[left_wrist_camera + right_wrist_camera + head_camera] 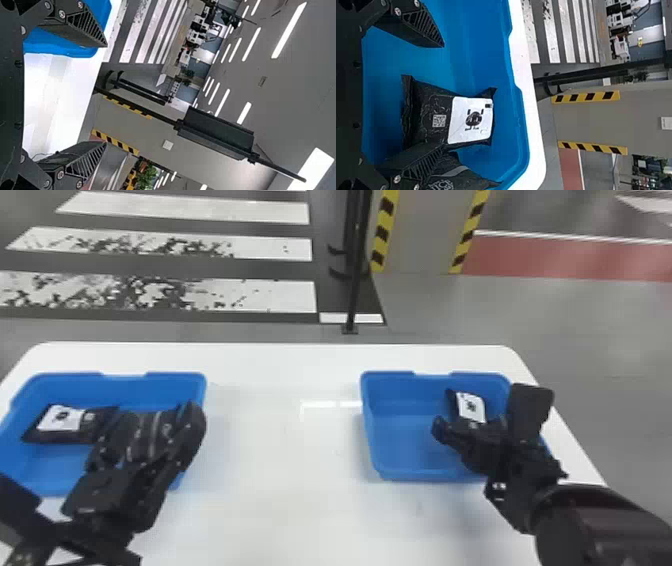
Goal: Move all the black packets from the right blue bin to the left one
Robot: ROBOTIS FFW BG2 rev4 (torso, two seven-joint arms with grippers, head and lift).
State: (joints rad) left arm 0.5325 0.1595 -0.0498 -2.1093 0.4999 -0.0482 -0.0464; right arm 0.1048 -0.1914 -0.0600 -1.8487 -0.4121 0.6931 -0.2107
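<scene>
In the head view my right gripper [485, 412] is over the right blue bin [395, 476], beside a black packet [470, 407] with a white label. The right wrist view has my right gripper [443, 96] open, that labelled packet [470, 120] lying between and beyond its fingers, and another black packet [462, 179] partly hidden by one finger. My left gripper [150, 422] is above the right part of the left blue bin [65, 382], which holds a labelled black packet [60, 419]; dark shapes there are hard to separate. In the left wrist view my left gripper [105, 94] stands open, holding nothing.
Both bins rest on a white table [280, 450], with a wide stretch of tabletop between them. A thin black pole [354, 280] stands on the floor beyond the far edge, near a pillar [422, 235] with yellow and black stripes.
</scene>
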